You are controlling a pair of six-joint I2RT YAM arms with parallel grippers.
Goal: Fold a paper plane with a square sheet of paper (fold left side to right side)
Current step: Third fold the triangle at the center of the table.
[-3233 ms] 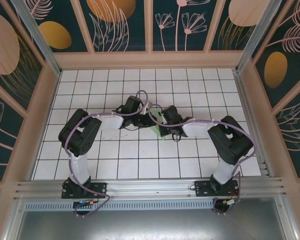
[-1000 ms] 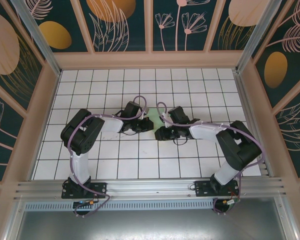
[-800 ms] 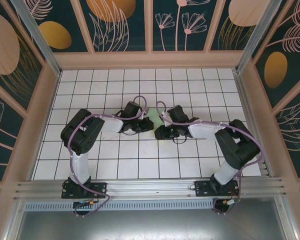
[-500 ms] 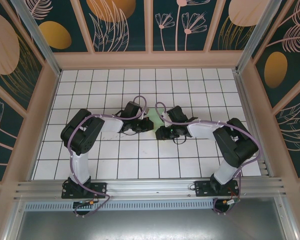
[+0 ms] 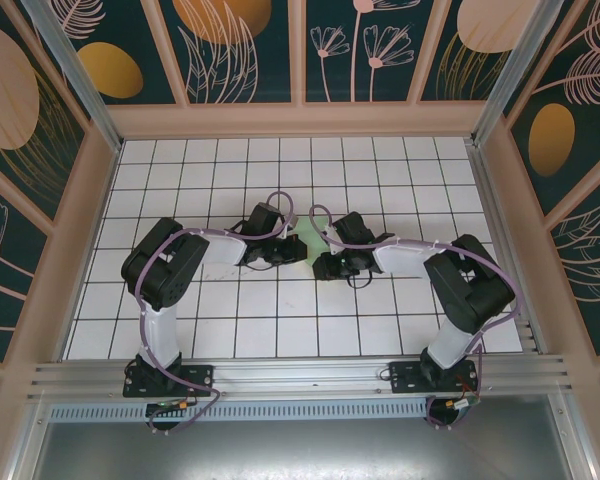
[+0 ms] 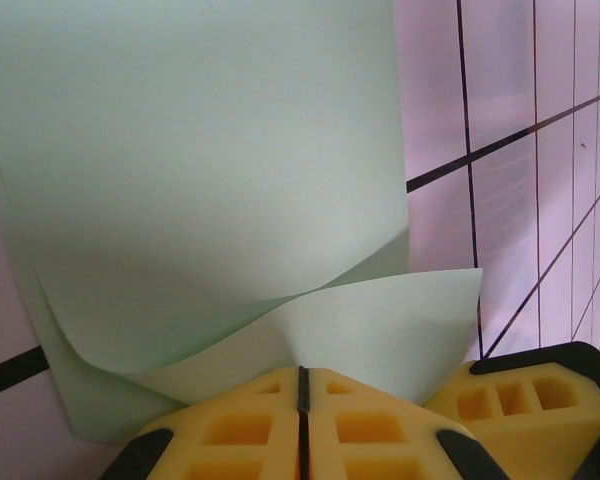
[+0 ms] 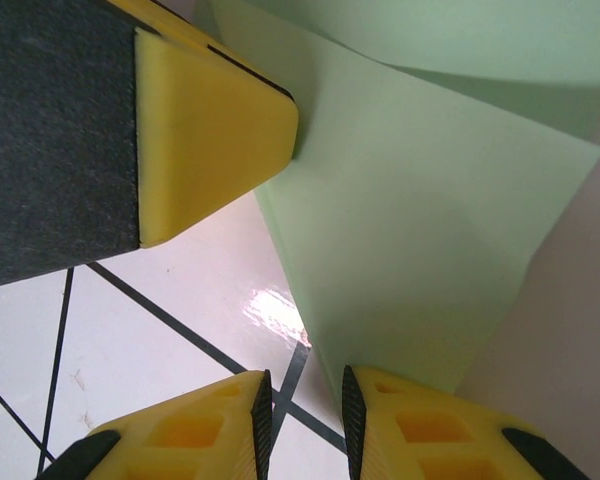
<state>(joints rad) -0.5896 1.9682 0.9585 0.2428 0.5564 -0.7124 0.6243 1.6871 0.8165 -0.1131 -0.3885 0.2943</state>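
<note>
Left gripper: overhead, I see it near the middle of the table, at 8 o'clock of the green paper. In its own wrist view the two yellow fingers are pressed together with only a dark seam between them. The curled edge of the sheet runs across above the fingertips, so I cannot tell whether the gripper is clamped on the paper.
Opposite arm, right gripper: overhead, it sits at 5 o'clock of the paper, just beside the left gripper. In its wrist view the fingers stand a narrow slit apart, and through the slit I see bare tile and a black grid line.
Task thing, square sheet of paper: pale green, showing between the two grippers and toward 12 o'clock of them. From the left wrist, one layer bows over another in a soft curl. From the right wrist, a pointed corner reaches toward 5 o'clock, down to the top of one finger; I cannot tell whether they touch.
Neighbouring fingers: from the right wrist, a yellow pad of the left gripper at 10 o'clock meets the paper's edge. From the left wrist, a yellow finger at 4 o'clock lies just beside the flap's corner.
Work surface, tiled table: white squares with black grid lines.
</note>
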